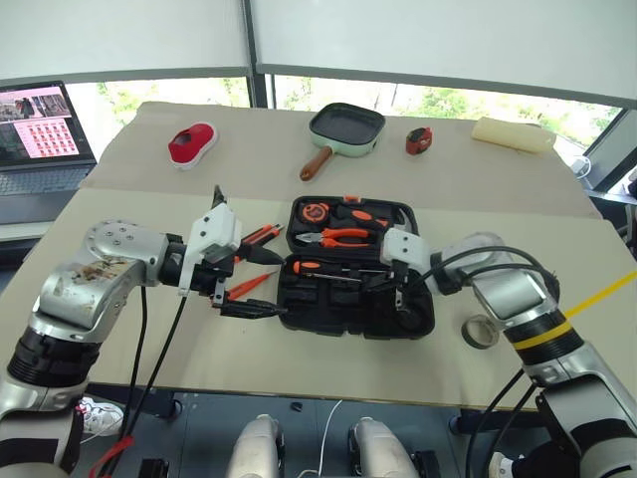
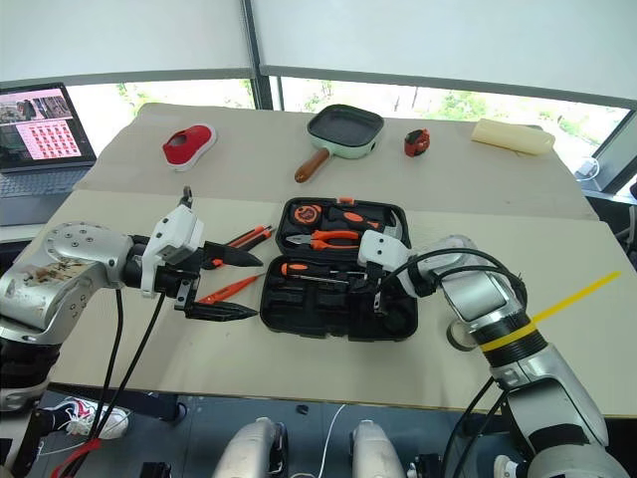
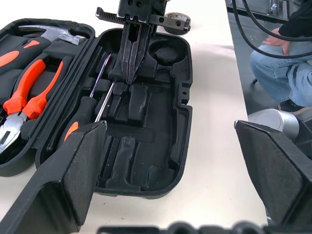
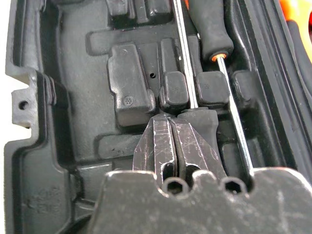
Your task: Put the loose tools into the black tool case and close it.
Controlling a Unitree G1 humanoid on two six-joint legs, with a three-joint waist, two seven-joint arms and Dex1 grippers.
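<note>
- Surface: tan tabletop (image 1: 119, 199) under window blinds; laptop (image 1: 40, 139) off its left edge.
- Count: one open black tool case (image 1: 343, 324) at the near edge, two screwdrivers seated inside; two loose tools, a screwdriver (image 1: 261, 235) and an orange tester (image 1: 249, 285), just left of it.
- My left gripper (image 1: 249, 284) is spread beside them; my right gripper (image 4: 174, 141), fingers pressed together, is inside the case.
- Open table lies beyond, towards one frying pan (image 1: 345, 127).

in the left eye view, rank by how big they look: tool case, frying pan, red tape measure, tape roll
1. tool case, clearly largest
2. frying pan, though it lies farther from the camera
3. tape roll
4. red tape measure, which lies farther away
</note>
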